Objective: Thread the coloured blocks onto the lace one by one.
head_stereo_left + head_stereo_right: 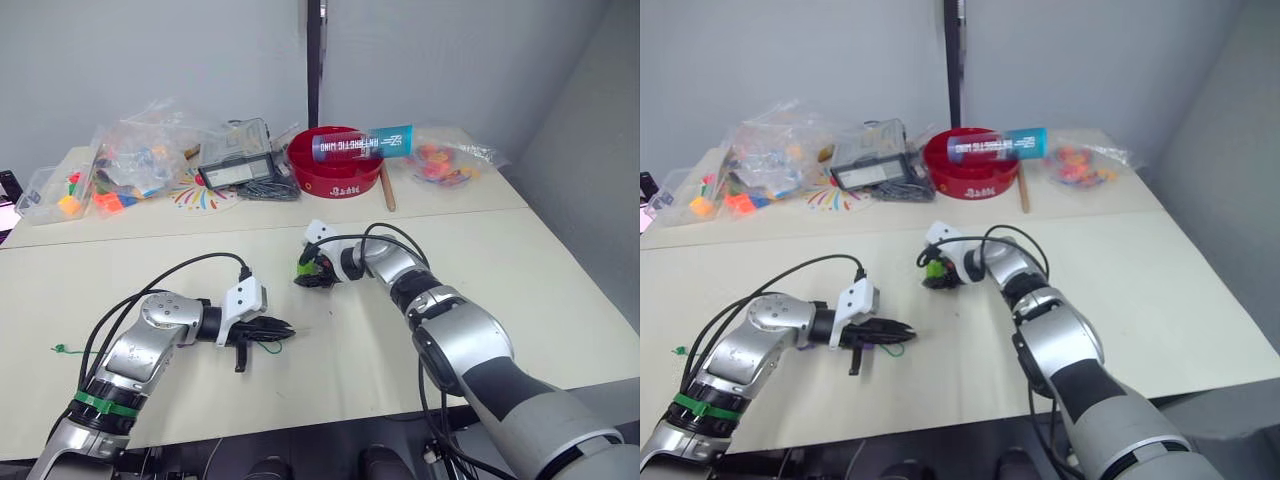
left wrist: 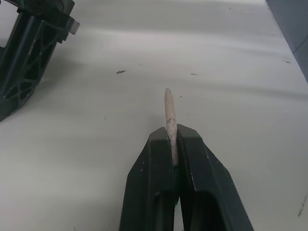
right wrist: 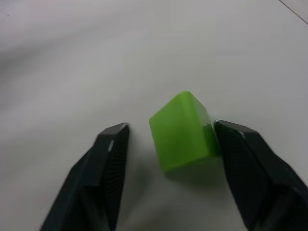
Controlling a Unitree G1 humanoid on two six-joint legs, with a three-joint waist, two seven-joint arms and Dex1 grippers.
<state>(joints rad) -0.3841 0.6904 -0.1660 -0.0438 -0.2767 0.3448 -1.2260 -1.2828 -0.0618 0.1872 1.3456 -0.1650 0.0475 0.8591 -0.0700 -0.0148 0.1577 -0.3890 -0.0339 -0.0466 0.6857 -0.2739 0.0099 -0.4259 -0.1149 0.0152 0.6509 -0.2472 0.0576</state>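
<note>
So, from the head views first: my left tool (image 1: 268, 331) is low over the pale surface (image 1: 560, 290), clenched on the lace (image 2: 170, 115). A bit of green cord loops out beside the fingers, and there's a purple block (image 1: 866, 347) right at that tool too, though I can't tell if it's actually on the cord. Another green scrap of lace sits far out near the surface's left edge. My right tool (image 1: 312, 274) is further in, around the middle, lying low with a light green block (image 1: 305, 268) between its fingers. Along the back there's a red bowl (image 1: 335, 160) with a blue-labelled tube (image 1: 362, 145) lying across its rim, a wooden stick (image 1: 386, 187) just beside the bowl, a grey box (image 1: 238, 163), and clear bags (image 1: 135, 150) of orange and yellow toy bits.

Left wrist view: the two black fingers are pinched tight on the lace, and its pale stiff tip pokes out past them, pointing forward just above the surface. The right tool shows as a dark frame in the corner.

Right wrist view: fingers (image 3: 109, 163) are spread apart, released, nothing gripped. The green block sits on the surface between them, tilted on an edge, touching or nearly touching one finger and clearly apart from the other.
</note>
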